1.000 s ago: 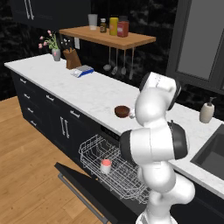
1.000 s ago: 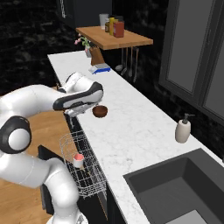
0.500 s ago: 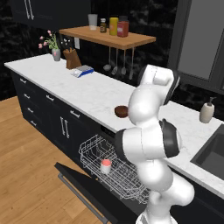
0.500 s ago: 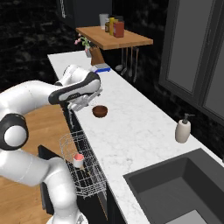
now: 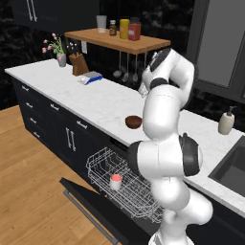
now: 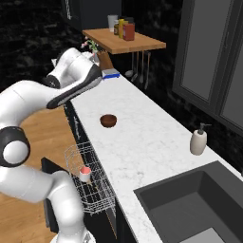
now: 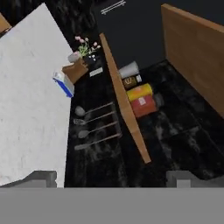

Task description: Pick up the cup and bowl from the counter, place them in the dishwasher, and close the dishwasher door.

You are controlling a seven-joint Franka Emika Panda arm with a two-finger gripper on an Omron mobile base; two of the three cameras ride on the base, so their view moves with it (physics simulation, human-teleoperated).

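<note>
Arm has swung up and away from the bowl (image 5: 133,121) since a second ago; the gripper (image 7: 111,178) now faces the back wall, fingers spread wide, empty. Bowl, glossy dark brown, sits on the counter (image 5: 91,100); the cup (image 5: 115,182), red-topped, stands below the bowl in the dishwasher (image 5: 119,184) rack

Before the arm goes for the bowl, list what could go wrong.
1. The bowl sits near the counter front edge above the open dishwasher; a clumsy approach might knock it off.
2. The cup already stands in the rack; lowering the bowl close by could tip it.
3. The dishwasher door hangs open, so the low arm could strike it.
</note>
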